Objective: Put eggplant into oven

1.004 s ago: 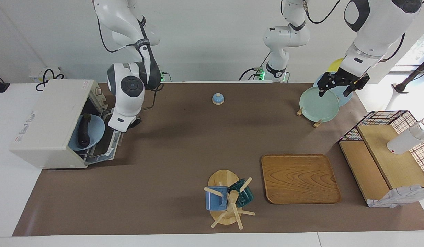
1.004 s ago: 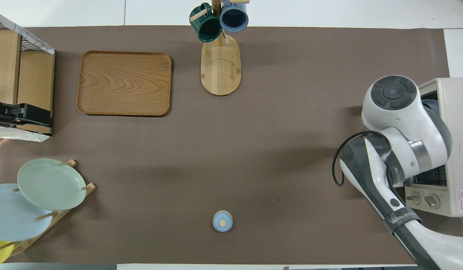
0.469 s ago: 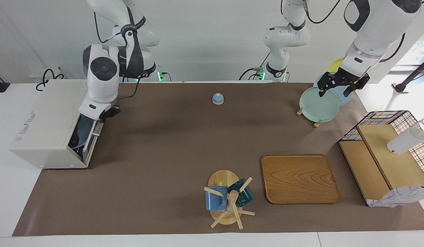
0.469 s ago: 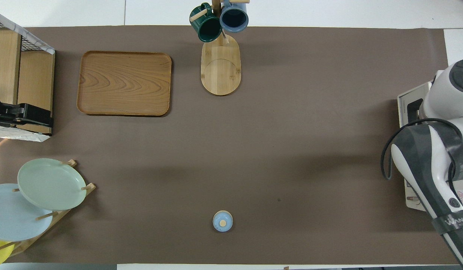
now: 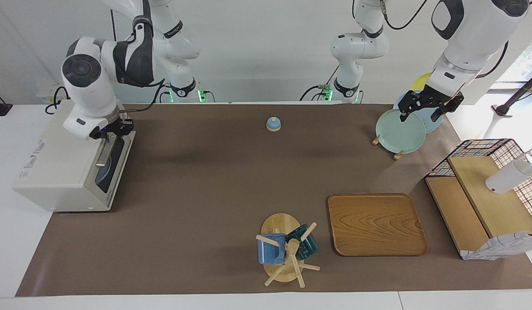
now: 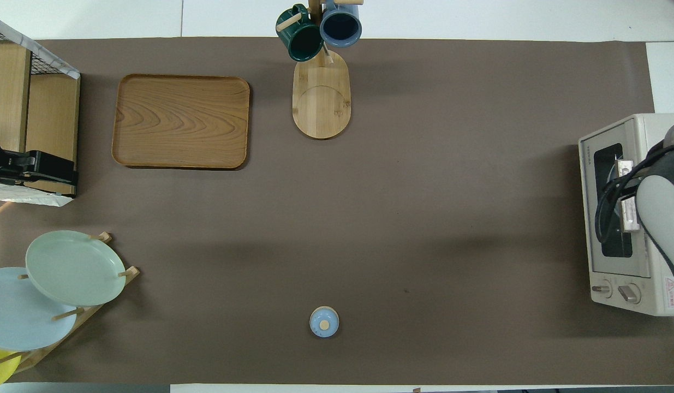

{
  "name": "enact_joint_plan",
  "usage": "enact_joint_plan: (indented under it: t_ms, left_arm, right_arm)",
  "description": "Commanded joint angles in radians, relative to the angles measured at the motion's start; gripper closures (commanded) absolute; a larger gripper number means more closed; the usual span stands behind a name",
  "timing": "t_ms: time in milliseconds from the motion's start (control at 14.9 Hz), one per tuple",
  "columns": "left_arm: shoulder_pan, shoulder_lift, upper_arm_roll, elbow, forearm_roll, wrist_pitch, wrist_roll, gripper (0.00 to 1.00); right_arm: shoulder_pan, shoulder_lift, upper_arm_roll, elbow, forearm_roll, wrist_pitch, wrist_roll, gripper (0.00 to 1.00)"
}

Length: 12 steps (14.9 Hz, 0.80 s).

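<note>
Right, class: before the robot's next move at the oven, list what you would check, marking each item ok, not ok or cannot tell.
1. Oven door shut flat against the front: ok.
2. Eggplant inside: cannot tell; the dark glass shows only a pale blue shape.
3. Right gripper free of the door handle: cannot tell; it sits at the door's top edge.
4. Left gripper out of the way: ok; it waits, open, over the green plate.
5. Oven square on the table: ok.

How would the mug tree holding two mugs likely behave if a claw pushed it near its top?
The mug tree would probably tip rather than slide: both mugs hang high on its pegs. The flat oval base may resist somewhat. The blue mug and green mug look ceramic, so likely breakable.
</note>
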Motion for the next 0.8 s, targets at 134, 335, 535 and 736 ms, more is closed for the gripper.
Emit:
enact_joint_plan:
  t_ms: [134, 335, 535, 736]
  left_arm:
    - [0.010, -0.009, -0.010, -0.008, 0.012, -0.002, 0.007, 0.00]
    - [0.010, -0.009, -0.007, -0.008, 0.012, -0.001, 0.011, 0.00]
    - [0.010, -0.009, -0.009, -0.008, 0.002, 0.002, 0.011, 0.00]
    - [0.011, -0.009, -0.007, -0.008, -0.010, 0.002, 0.013, 0.00]
  right_arm:
    - [-0.018, -0.033, 0.010, 0.039, 0.158, -0.044, 0.002, 0.00]
    - [-0.005, -0.024, 0.018, 0.073, 0.167, -0.077, 0.138, 0.00]
    - [0.011, -0.030, 0.031, 0.077, 0.170, -0.093, 0.174, 0.00]
    - [0.102, -0.036, -0.049, 0.079, 0.170, -0.093, 0.179, 0.00]
